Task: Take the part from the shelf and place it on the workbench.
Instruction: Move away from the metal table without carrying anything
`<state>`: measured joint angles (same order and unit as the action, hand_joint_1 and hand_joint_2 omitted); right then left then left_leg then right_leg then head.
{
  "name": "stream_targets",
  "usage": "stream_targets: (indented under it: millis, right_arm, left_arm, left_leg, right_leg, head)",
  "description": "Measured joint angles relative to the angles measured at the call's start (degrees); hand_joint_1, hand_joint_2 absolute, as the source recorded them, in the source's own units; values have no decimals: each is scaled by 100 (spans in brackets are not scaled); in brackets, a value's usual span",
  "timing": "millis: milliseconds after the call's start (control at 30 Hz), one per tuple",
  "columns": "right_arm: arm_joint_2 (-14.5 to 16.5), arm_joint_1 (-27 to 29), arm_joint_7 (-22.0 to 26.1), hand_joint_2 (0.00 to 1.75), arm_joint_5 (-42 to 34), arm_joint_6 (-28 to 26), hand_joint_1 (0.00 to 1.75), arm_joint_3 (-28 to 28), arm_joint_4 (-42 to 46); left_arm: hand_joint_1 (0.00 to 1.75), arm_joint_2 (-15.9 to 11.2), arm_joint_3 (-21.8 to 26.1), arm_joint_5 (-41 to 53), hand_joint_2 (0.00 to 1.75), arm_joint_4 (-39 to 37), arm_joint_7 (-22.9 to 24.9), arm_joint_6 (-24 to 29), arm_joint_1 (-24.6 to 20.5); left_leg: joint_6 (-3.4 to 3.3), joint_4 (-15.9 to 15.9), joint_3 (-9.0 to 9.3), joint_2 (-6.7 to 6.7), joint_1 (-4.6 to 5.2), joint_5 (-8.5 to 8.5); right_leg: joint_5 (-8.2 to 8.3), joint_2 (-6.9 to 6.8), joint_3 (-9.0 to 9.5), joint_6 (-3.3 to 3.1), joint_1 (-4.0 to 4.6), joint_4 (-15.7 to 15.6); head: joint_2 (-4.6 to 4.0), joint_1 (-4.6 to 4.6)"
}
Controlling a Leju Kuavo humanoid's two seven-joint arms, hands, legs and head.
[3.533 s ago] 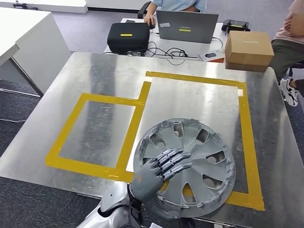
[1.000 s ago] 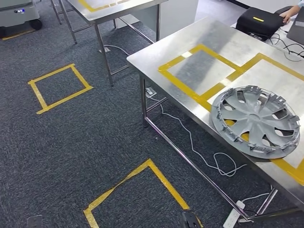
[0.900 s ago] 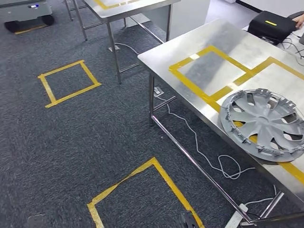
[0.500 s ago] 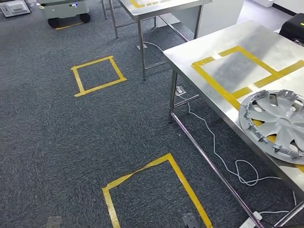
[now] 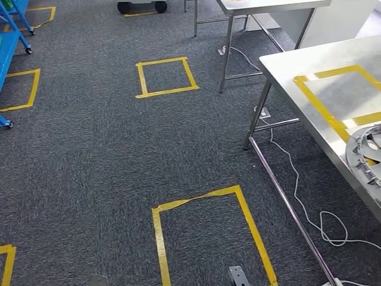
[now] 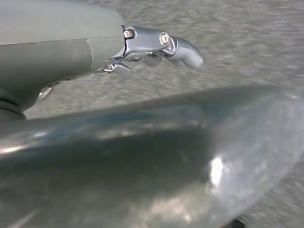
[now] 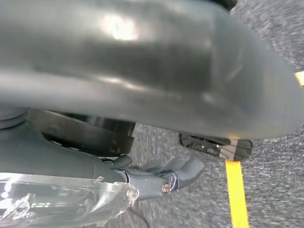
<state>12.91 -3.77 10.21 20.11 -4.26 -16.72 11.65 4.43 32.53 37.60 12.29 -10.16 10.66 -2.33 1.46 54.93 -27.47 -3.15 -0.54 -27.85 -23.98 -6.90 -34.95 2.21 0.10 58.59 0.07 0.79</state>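
On the right side of the head view, a steel workbench [image 5: 287, 62] stands over dark grey carpet [image 5: 90, 155], its top marked with yellow tape lines [image 5: 321, 104]. The part [image 5: 366, 156], a grey wheel cover, lies flat near the bench's front edge, partly over the tape and cut off by the picture's right border. A white cable [image 5: 310, 205] trails across the floor under the bench. Yellow tape squares [image 5: 166, 76] mark the carpet in several places, a second steel table [image 5: 265, 6] stands farther back, and a blue wheeled frame [image 5: 11, 42] sits at the far left.

From the left wrist view, the left hand [image 6: 143, 45] hangs over the carpet with its fingers [image 6: 185, 50] stretched out and slightly curved, holding nothing.

From the right wrist view, the right hand [image 7: 157, 178] likewise hangs above the carpet beside a strip of yellow floor tape [image 7: 236, 194], fingers [image 7: 190, 168] extended and loosely apart, nothing in its grasp.
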Motion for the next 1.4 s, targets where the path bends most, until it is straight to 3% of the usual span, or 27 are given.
stream_targets:
  millis: [100, 167, 200, 233, 300, 367, 400, 467, 533, 567, 633, 700, 767, 800, 833, 900, 967, 1000, 1033, 1100, 1133, 1200, 1233, 1267, 1300, 1367, 1400]
  right_arm:
    - [1, 16, 12, 0, -11, 2, 0, 0, -2]
    - [-1, 41, 13, 0, -22, 5, 0, 0, -2]
    - [-1, 52, 13, 0, -27, 6, 0, -1, -2]
    - [-1, 60, 13, 0, -32, 6, 0, -1, -2]
    - [-1, 64, 16, 0, -44, 6, 0, -3, -2]
    - [-1, 65, 24, 0, -53, 9, 0, -4, -2]
    - [-1, 64, 28, 0, -58, 10, 0, -5, -2]
    - [-1, 67, 36, 0, -68, 9, 0, -9, -2]
    - [0, 76, 46, 0, -75, 6, 0, -16, -1]
    - [0, 83, 51, 0, -79, 7, 0, -19, 0]
    - [-1, 92, 56, 0, -84, 7, 0, -31, 0]
    - [-2, 103, 56, 0, -88, 6, 0, -44, 0]
    - [-2, 108, 56, 0, -88, 6, 0, -51, 0]
    - [-3, 111, 56, 0, -89, 6, 0, -52, -2]
    - [-4, 109, 58, 0, -90, 6, 0, -54, -4]
    - [-10, 91, 61, 0, -96, 6, 0, -57, -7]
    - [-13, 73, 64, 0, -101, 6, 0, -59, -4]
    - [-13, 72, 68, 0, -102, 7, 0, -60, -3]
    - [-12, 73, 74, 0, -104, 9, 0, -61, -2]
    - [-13, 76, 89, 0, -110, 15, 0, -70, -3]
    - [-13, 82, 95, 0, -115, 16, 0, -78, -4]
    - [-15, 113, 105, 0, -123, 17, 0, -93, -5]
    - [-15, 123, 110, 0, -125, 17, 0, -98, -6]
    - [-16, 130, 116, 0, -126, 17, 0, -102, -7]
    - [-18, 135, 123, 0, -128, 17, 0, -106, -8]
    - [-21, 137, 138, 0, -135, 20, 0, -121, -22]
    - [-22, 134, 142, 0, -137, 21, 0, -130, -28]
  left_arm:
    - [0, 20, -66, 75, 0, -7, -6, -7, 22]
    - [0, 64, -118, 112, 0, -8, -66, -18, 7]
    - [0, 89, -139, 128, 0, -9, -96, -22, 16]
    - [0, 107, -156, 145, 0, -9, -121, -20, 29]
    - [0, 135, -187, 186, 0, -10, -163, -9, 45]
    - [0, 160, -228, 235, 0, -11, -189, -8, 34]
    - [0, 174, -248, 249, 0, -12, -199, -10, 33]
    - [0, 192, -270, 263, 0, -13, -228, -10, 44]
    - [0, 204, -291, 287, 0, -14, -260, -6, 48]
    - [0, 209, -303, 304, 0, -14, -271, -6, 40]
    - [0, 226, -325, 333, 0, -15, -280, -9, 25]
    - [0, 237, -340, 344, 0, -16, -280, -10, 51]
    - [0, 241, -353, 348, 0, -17, -281, -10, 85]
    - [0, 248, -356, 352, 0, -21, -283, -10, 97]
    - [0, 256, -357, 358, 0, -26, -286, -5, 96]
    - [0, 272, -361, 368, 0, -34, -308, 8, 73]
    - [0, 275, -363, 370, 0, -35, -355, 13, 64]
    - [0, 275, -363, 368, 0, -35, -392, 5, 79]
    - [0, 275, -362, 366, 0, -35, -438, -15, 91]
    - [0, 277, -363, 366, 0, -36, -558, -80, 87]
    - [0, 281, -366, 372, 0, -36, -616, -114, 73]
    - [0, 295, -376, 385, 0, -36, -687, -153, 65]
    - [0, 300, -381, 388, 0, -36, -698, -162, 72]
    - [0, 303, -386, 388, 0, -36, -702, -172, 81]
    - [0, 305, -390, 389, 0, -36, -703, -185, 90]
    - [0, 306, -396, 397, 0, -40, -705, -208, 75]
    - [0, 306, -398, 403, 0, -43, -707, -215, 64]
  left_leg:
    - [-166, 0, -109, 196, 36, 103]
    - [-222, 1, -186, 382, 83, 136]
    - [-234, 2, -206, 478, 106, 142]
    - [-243, 2, -212, 568, 125, 143]
    - [-242, 5, -202, 721, 148, 149]
    - [-216, 24, -223, 843, 155, 140]
    - [-193, 30, -244, 899, 150, 134]
    - [-143, 37, -258, 988, 137, 107]
    - [-86, 261, -343, 819, 148, 13]
    - [-55, 565, -509, 664, 150, -88]
    - [3, 1411, -1081, 432, 134, -294]
    - [32, 1856, -1543, 383, 98, -182]
    - [32, 1424, -1577, 308, 72, 420]
    - [25, 1064, -1490, 169, 83, 738]
    - [5, 735, -1383, 19, 115, 925]
    - [-81, 417, -1255, -168, 182, 884]
    - [-189, 333, -1164, -50, 185, 692]
    - [-232, 312, -1093, 29, 170, 639]
    - [-279, 295, -1010, 98, 159, 592]
    - [-348, 246, -848, 251, 142, 505]
    - [-362, 219, -771, 345, 134, 456]
    - [-361, 189, -578, 567, 109, 329]
    - [-350, 184, -457, 674, 94, 249]
    - [-331, 183, -329, 771, 79, 163]
    - [-305, 181, -222, 856, 65, 75]
    - [-238, 219, -86, 1022, 55, -105]
    - [-200, 225, -58, 1097, 50, -181]
  right_leg:
    - [-561, 535, -376, 35, -24, 913]
    - [-813, 666, -630, 0, 0, 1583]
    - [-777, 687, -621, -30, 16, 1625]
    - [-646, 711, -496, -64, 31, 1431]
    - [-330, 893, -32, -125, 41, 623]
    - [-267, 1093, 321, -141, 25, 15]
    - [-320, 1125, 384, -146, 24, -80]
    - [-356, 1026, 457, -169, 22, -143]
    - [-394, 893, 590, -212, -2, -219]
    - [-430, 816, 678, -224, -12, -258]
    - [-551, 654, 846, -233, -11, -294]
    - [-715, 512, 1030, -212, -15, -303]
    - [-912, 380, 1281, -177, -25, -327]
    - [-1017, 316, 1416, -153, -25, -361]
    - [-1119, 258, 1535, -123, -11, -404]
    - [-1255, 145, 1734, -70, 39, -536]
    - [-1226, 78, 1871, -16, 58, -553]
    - [-1137, 130, 1843, 6, 48, -381]
    - [-1034, 247, 1649, 28, 40, -20]
    - [-1063, 532, 959, 37, 25, 964]
    - [-1278, 619, 564, 35, 21, 1373]
    - [-1886, 673, -45, 29, 17, 1671]
    - [-2042, 683, -235, 32, 13, 1585]
    - [-1969, 712, -351, 47, 3, 1380]
    - [-1625, 793, -410, 73, -18, 1088]
    - [-614, 1055, -466, 106, -90, 430]
    - [-253, 1151, -469, 95, -111, 234]
  head:
    - [0, 2]
    - [0, 3]
    - [0, 2]
    - [0, 1]
    - [0, -1]
    - [0, -5]
    - [0, -4]
    - [1, -1]
    - [1, -26]
    - [1, -40]
    - [0, -66]
    - [0, -65]
    - [0, -67]
    - [0, -69]
    - [-1, -80]
    - [-2, -90]
    - [-1, -86]
    - [-2, -73]
    - [-2, -66]
    - [-2, -39]
    - [-1, -31]
    - [0, -8]
    - [0, 0]
    - [0, 6]
    - [0, 12]
    - [-1, 40]
    - [-1, 47]
